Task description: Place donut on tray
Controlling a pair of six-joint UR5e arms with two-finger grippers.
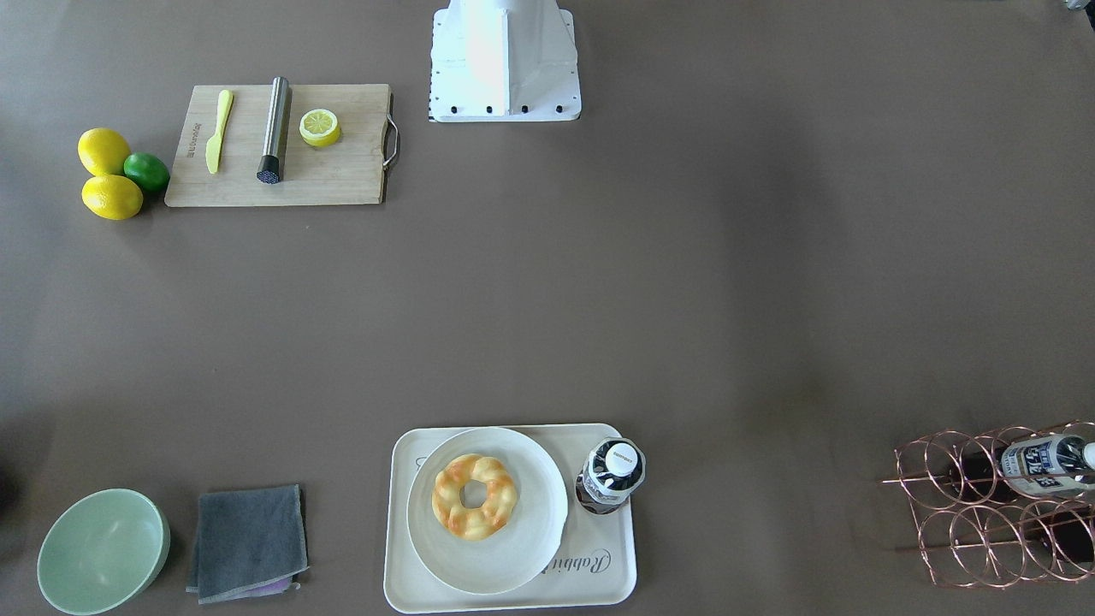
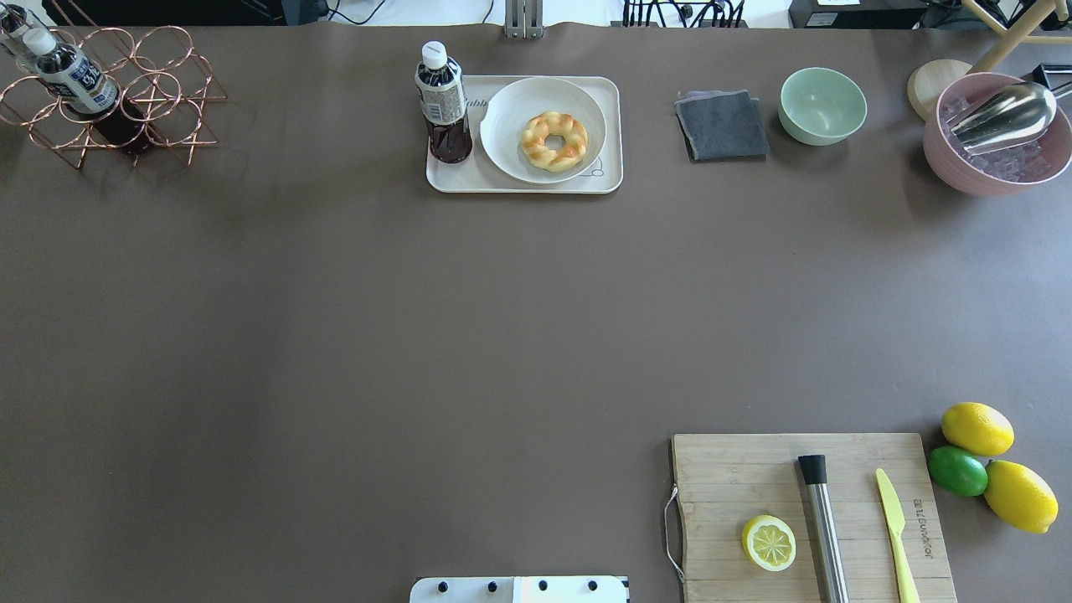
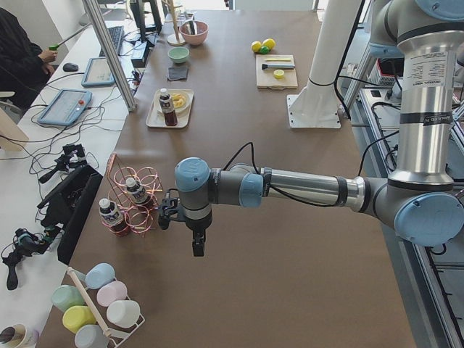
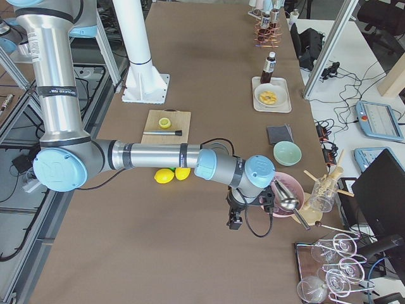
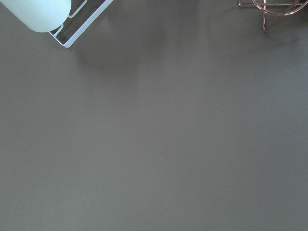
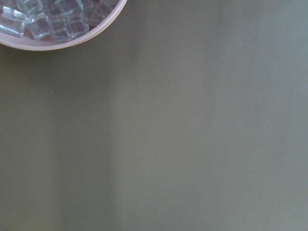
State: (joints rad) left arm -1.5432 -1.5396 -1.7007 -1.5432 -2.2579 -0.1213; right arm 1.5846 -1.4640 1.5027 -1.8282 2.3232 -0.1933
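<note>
The donut (image 1: 446, 500) is golden with orange-brown patches. It lies on a round off-white plate (image 1: 532, 479) that rests on the cream tray (image 1: 599, 560) at the table's operator side. It also shows in the overhead view (image 2: 536, 138), on the tray (image 2: 610, 126). My left gripper (image 3: 197, 246) hangs over bare table near the copper rack, far from the tray. My right gripper (image 4: 235, 221) hangs over bare table beside the pink ice bowl. Both show only in the side views, so I cannot tell whether they are open or shut.
A dark drink bottle (image 2: 442, 100) stands on the tray beside the plate. A grey cloth (image 2: 722, 126) and a green bowl (image 2: 822, 105) lie to the tray's right. A copper bottle rack (image 2: 117, 100), a pink ice bowl (image 2: 997, 134) and a cutting board (image 2: 804, 511) with a lemon half stand further off.
</note>
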